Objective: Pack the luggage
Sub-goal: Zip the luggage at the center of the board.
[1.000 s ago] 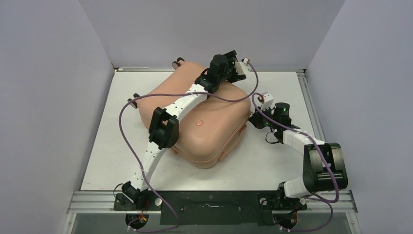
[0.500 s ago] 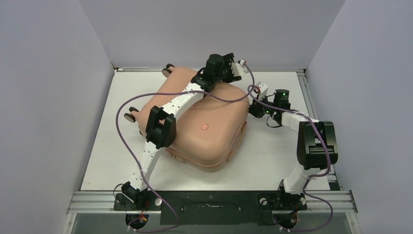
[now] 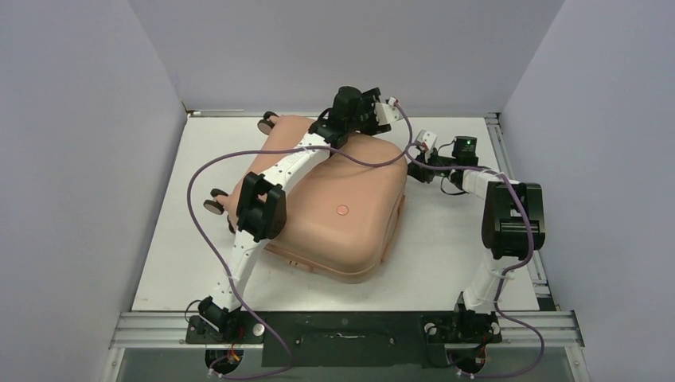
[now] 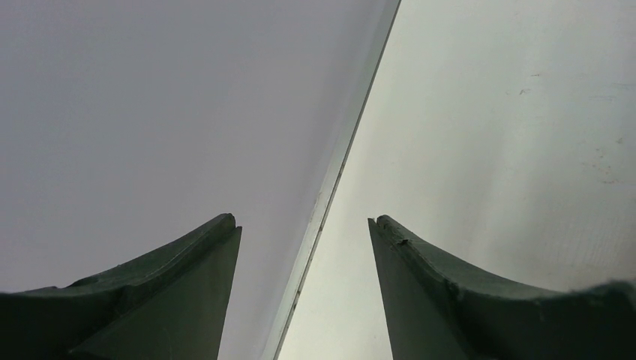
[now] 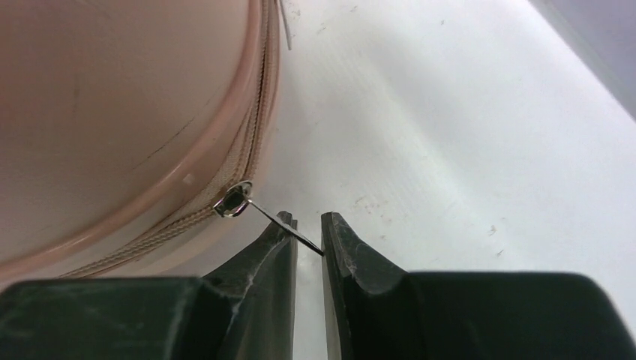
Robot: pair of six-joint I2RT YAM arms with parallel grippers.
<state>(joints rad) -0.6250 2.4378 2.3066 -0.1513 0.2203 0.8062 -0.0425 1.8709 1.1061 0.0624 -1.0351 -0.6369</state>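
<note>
The luggage (image 3: 334, 215), a salmon-pink hard shell with a small round dot (image 3: 342, 210), lies closed on the white table (image 3: 454, 239). My left arm reaches over it, and the left gripper (image 3: 368, 111) (image 4: 304, 221) hangs open and empty past its far edge, facing the back wall. My right gripper (image 3: 414, 165) (image 5: 309, 217) is at the luggage's (image 5: 112, 112) far right corner. Its jaws stand a narrow gap apart, with the thin metal zipper pull (image 5: 289, 225) lying slantwise across that gap. The pull hangs from the slider (image 5: 232, 201) on the zipper seam.
Caster wheels (image 3: 267, 123) (image 3: 215, 203) stick out on the luggage's left side. Grey walls close the table on three sides, with a metal rail (image 3: 509, 183) along the right edge. Purple cables loop off both arms.
The luggage has swung round, its wheels sliding left. My right gripper moved toward the far side along the seam and its jaws parted slightly on the pull. The left jaws narrowed a little.
</note>
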